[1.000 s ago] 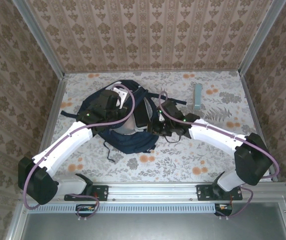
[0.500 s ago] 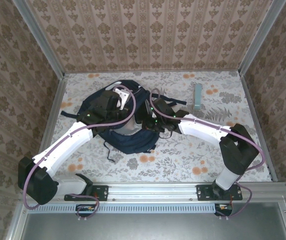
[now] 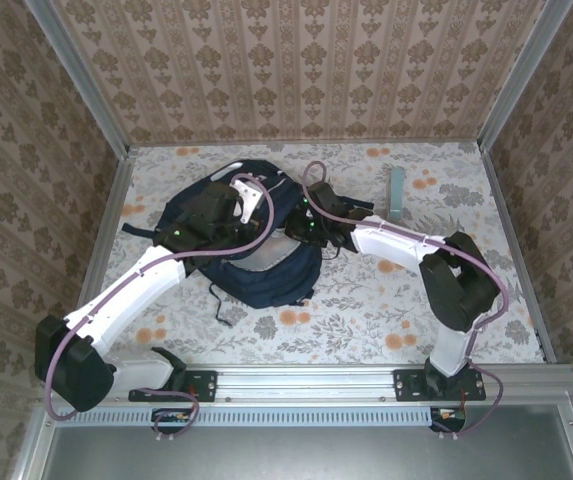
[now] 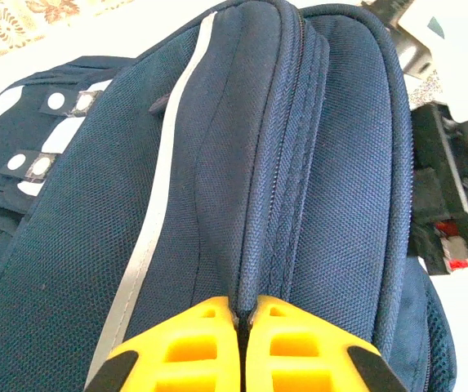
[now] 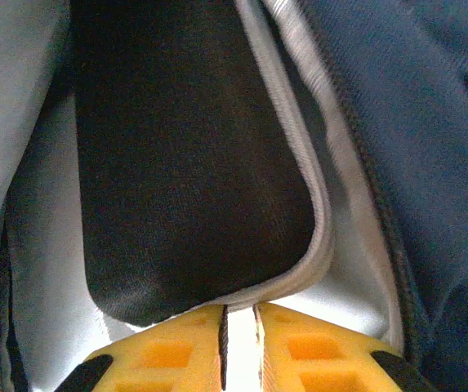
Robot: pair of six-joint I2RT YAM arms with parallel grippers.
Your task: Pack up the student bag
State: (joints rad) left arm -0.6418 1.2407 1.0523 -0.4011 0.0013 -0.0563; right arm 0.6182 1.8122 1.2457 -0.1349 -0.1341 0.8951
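The left gripper point(image 4: 243, 317) pinches the zipper ridge of the large dark navy fabric backpack point(image 4: 323, 188), directly ahead of its tips. The right gripper point(image 5: 239, 318), narrow, clamps the flat black padded panel point(image 5: 184, 163) by its edge. It is best pushed straight ahead, with the mouth taut.

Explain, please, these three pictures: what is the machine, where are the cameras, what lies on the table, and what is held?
Two robot arms, left arm and right arm, are bolted at the near edge of a table. The wide picture comes from a fixed camera above; the close ones from a camera on each wrist. On the table lie a navy student bag and a pale blue slim object. The left gripper, yellow jaws shut, pinches a ridge of the bag. The right gripper, inside the bag, seems to pinch a black padded panel by its edge.
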